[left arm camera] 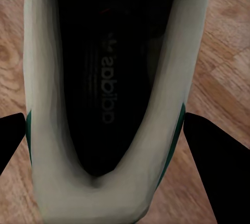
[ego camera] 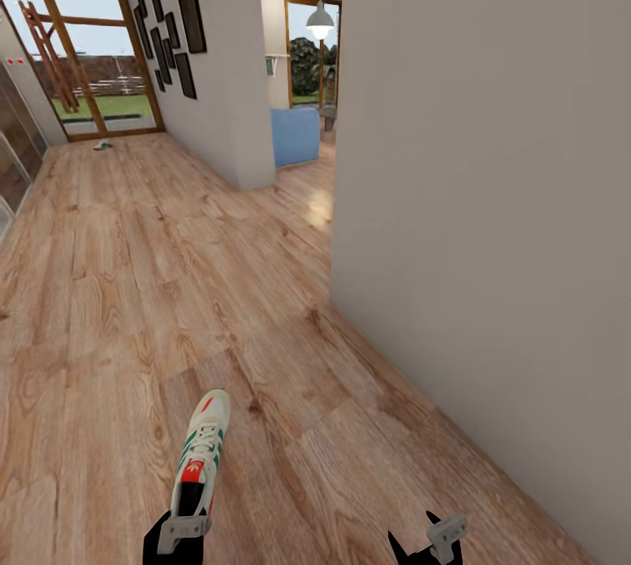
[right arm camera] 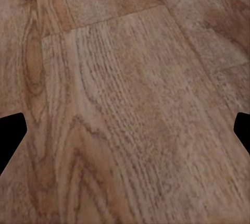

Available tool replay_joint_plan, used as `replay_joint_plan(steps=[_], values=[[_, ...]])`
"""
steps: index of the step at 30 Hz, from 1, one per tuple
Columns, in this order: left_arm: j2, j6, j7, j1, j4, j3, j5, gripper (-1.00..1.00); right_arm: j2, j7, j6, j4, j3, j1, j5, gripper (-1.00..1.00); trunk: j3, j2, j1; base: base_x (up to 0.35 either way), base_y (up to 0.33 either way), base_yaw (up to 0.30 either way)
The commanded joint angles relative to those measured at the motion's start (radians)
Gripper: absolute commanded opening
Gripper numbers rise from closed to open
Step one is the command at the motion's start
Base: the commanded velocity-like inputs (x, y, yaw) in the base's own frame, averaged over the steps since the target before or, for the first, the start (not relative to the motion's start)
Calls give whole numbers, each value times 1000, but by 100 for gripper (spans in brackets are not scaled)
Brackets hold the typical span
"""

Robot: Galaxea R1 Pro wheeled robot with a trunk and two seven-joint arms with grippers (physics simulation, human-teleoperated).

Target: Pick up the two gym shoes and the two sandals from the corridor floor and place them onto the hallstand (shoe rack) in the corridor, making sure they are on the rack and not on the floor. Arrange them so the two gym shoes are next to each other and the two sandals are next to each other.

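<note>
One gym shoe (ego camera: 203, 447), white with teal stripes and a red-orange tongue, sticks out forward from my left gripper (ego camera: 180, 534) above the corridor floor (ego camera: 131, 302). In the left wrist view the shoe's dark opening (left arm camera: 109, 78) sits between the two black fingers (left arm camera: 216, 166), which press on its heel end. My right gripper (ego camera: 414, 537) hangs open at the lower right with only planks between its fingers (right arm camera: 11, 135). A small white-and-green thing (ego camera: 102, 144), which looks like the other gym shoe, lies far off by the glass door. The sandals and the hallstand are out of view.
A plain grey wall (ego camera: 491, 241) runs close along my right side. The corridor stretches ahead to a glass door (ego camera: 92, 57), with framed pictures (ego camera: 171, 22) on a wall at the left. A blue armchair (ego camera: 294, 134) stands in the room beyond the opening.
</note>
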Motion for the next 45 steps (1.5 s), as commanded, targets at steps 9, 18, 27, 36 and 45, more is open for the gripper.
replay_joint_plan(steps=[9, 18, 27, 36, 45], values=[[0, -4, -3, 0, 1, 3, -2, -100, 0, 4, -3, 0, -9, 4, 7, 100, -15, -64, 34, 0, 0, 0], [0, -4, -2, 0, 1, 3, -1, -100, 0, 4, -3, 0, -9, 6, 7, 100, -32, -99, 55, 0, 0, 0], [-1, -4, 1, 0, 1, 3, 0, -100, 0, 4, -3, 0, -9, 6, 7, 100, -18, -99, 55, 0, 0, 0], [-1, -4, 2, 0, 1, 3, 0, -100, 0, 4, -3, 0, -9, 6, 7, 100, -3, -99, 55, 0, 0, 0], [-1, -4, 2, 0, 1, 3, 2, -100, 0, 4, -3, 0, -9, 6, 7, 100, 11, -99, 55, 7, 0, 0]])
